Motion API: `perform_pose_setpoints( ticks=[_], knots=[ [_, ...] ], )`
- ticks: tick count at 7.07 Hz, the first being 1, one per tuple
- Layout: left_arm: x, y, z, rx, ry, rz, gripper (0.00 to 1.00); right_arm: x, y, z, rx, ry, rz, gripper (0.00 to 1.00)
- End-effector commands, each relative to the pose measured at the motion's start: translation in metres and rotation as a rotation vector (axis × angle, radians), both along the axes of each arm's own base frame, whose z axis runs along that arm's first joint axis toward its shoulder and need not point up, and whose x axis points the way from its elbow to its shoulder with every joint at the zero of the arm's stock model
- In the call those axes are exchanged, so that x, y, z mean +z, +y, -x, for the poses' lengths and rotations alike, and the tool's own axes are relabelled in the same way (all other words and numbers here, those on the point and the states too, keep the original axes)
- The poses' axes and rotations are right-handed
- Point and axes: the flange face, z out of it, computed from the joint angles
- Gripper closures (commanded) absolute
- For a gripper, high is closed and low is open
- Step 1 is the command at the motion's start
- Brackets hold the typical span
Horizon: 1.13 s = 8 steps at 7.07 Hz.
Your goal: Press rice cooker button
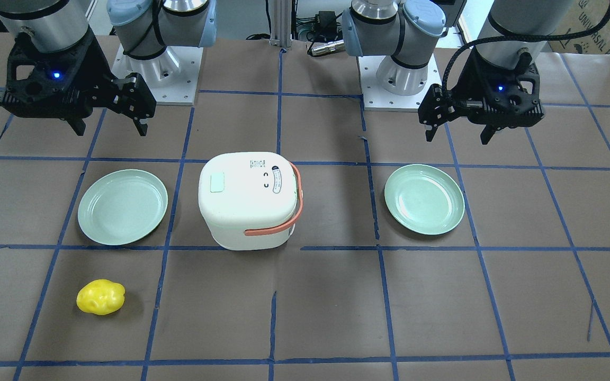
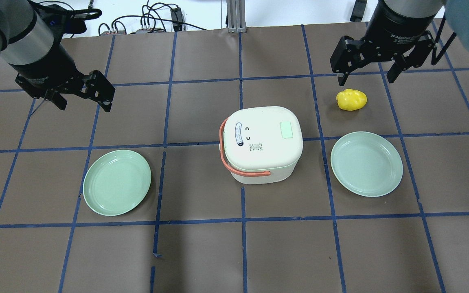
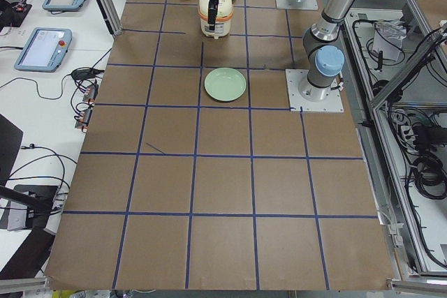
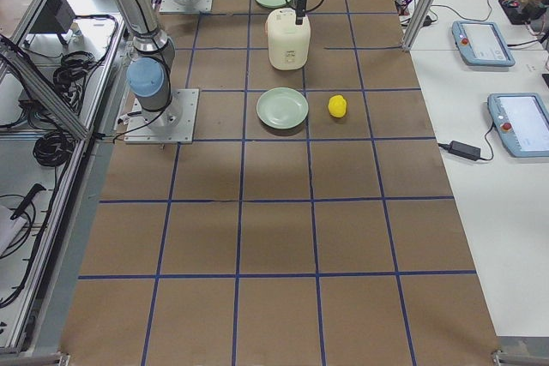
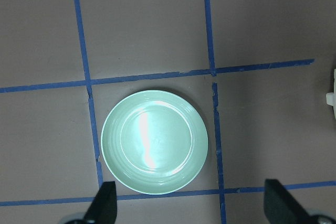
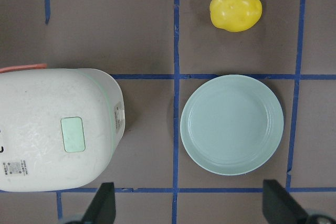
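The white rice cooker (image 2: pixel 261 142) with an orange handle stands at the table's middle, lid shut. Its pale green rectangular button (image 2: pixel 288 130) is on the lid top and also shows in the front view (image 1: pixel 216 182) and the right wrist view (image 6: pixel 72 134). My left gripper (image 2: pixel 84 106) is open and empty, hovering well to the cooker's left, above a green plate (image 5: pixel 154 141). My right gripper (image 2: pixel 365 79) is open and empty, hovering beyond the cooker's right, near a yellow lumpy object (image 2: pixel 351 99).
Two pale green plates lie either side of the cooker, one on the left (image 2: pixel 117 182) and one on the right (image 2: pixel 366 163). The yellow object (image 6: pixel 235 10) lies behind the right plate. Blue tape lines grid the brown table.
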Motion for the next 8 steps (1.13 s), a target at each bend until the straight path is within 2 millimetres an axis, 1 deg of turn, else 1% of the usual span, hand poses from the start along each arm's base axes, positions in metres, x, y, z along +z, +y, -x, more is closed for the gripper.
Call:
perform_pose_setpoints(
  ticks=[1,4,6,7,8],
  knots=[
    [0.0004,0.0002,0.0,0.0,0.0,0.001,0.0,-0.0093,0.0033,-0.0002,0.001,-0.001,-0.018,0.0],
    [0.0004,0.0002,0.0,0.0,0.0,0.001,0.0,-0.0124,0.0032,-0.0003,0.005,-0.003,-0.024,0.0],
    [-0.0004,-0.0002,0.0,0.0,0.0,-0.001,0.0,-0.0074,0.0084,-0.0039,0.002,-0.038,-0.016,0.0],
    [-0.0004,-0.0002,0.0,0.0,0.0,-0.001,0.0,-0.0158,0.0085,-0.0063,0.003,-0.055,-0.036,0.0],
    [-0.0004,-0.0002,0.0,0.0,0.0,-0.001,0.0,-0.0135,0.009,-0.0053,0.0,-0.052,-0.03,0.0]
  ],
)
